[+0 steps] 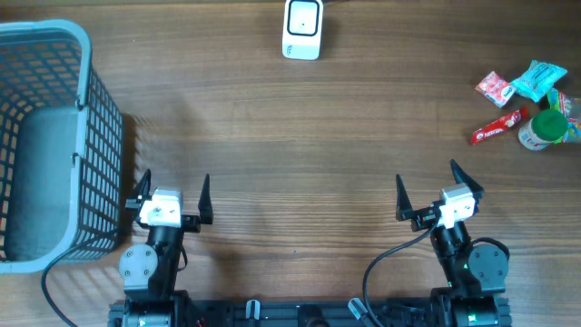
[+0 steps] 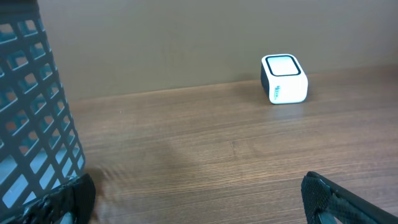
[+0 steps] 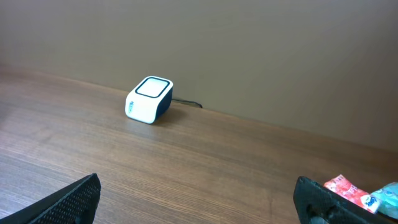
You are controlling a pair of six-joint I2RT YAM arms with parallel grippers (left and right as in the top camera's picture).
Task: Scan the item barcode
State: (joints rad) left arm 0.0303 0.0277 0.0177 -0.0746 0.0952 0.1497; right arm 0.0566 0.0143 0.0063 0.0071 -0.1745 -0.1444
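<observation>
The white barcode scanner [image 1: 302, 29] stands at the far middle edge of the table, also visible in the left wrist view [image 2: 284, 78] and the right wrist view [image 3: 149, 99]. The items lie in a cluster at the far right: a red-and-white packet [image 1: 495, 87], a teal packet [image 1: 537, 80], a red bar [image 1: 498, 126] and a green-lidded jar [image 1: 545, 128]. My left gripper [image 1: 175, 177] and my right gripper [image 1: 426, 173] hover near the front edge, both open with nothing between the fingers. Each is far from the scanner.
A tall grey-blue mesh basket [image 1: 54, 145] stands at the left, close beside the left gripper [image 2: 196, 202]. The red-and-white packet [image 3: 345, 190] and teal packet [image 3: 385, 196] show just past the right gripper's [image 3: 198, 199] right finger. A cable runs from the scanner's back.
</observation>
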